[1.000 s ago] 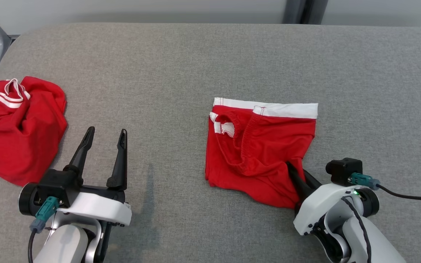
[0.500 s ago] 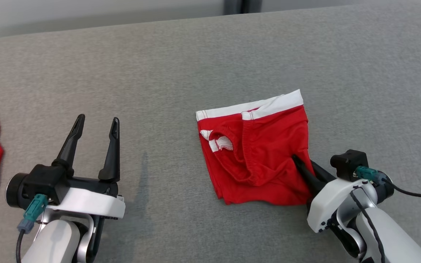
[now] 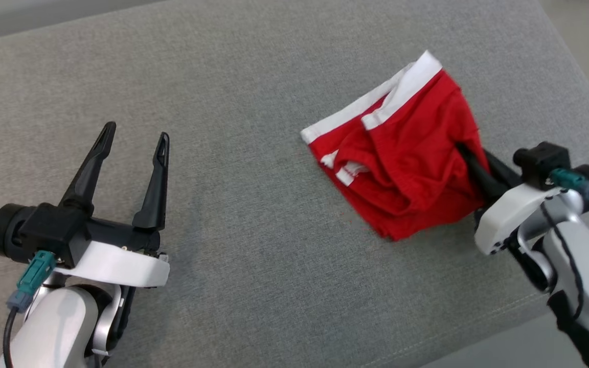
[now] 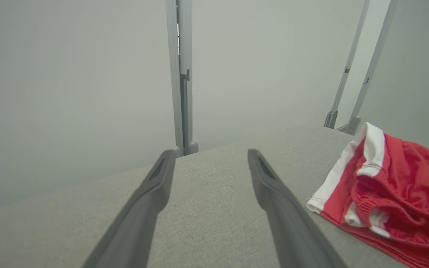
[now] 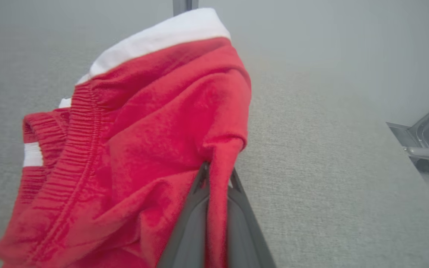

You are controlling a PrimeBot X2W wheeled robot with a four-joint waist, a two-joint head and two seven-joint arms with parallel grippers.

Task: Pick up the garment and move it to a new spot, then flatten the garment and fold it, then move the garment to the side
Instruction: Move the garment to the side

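Across the grey table (image 3: pixel 253 76), the folded red garment (image 3: pixel 412 153) lies at 2 o'clock, close to the right edge. Right gripper (image 3: pixel 466 153), at 3 o'clock, is clamped on a thin pinch of the garment's near edge. Left gripper (image 3: pixel 137 130), at 8 o'clock, gapes wide with nothing in it. Risk: with a single-point grip, the fold unravels or the cloth slips. Lower layers possibly not caught, hard to tell.

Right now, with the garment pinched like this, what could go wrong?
The right hand pinches only a thin ridge of the red garment at its edge; it could slip out. Pulled from that one spot, the folded layers may bunch or open; the left hand is open, apart from it. The garment lies near the right edge of the table and might slide off.
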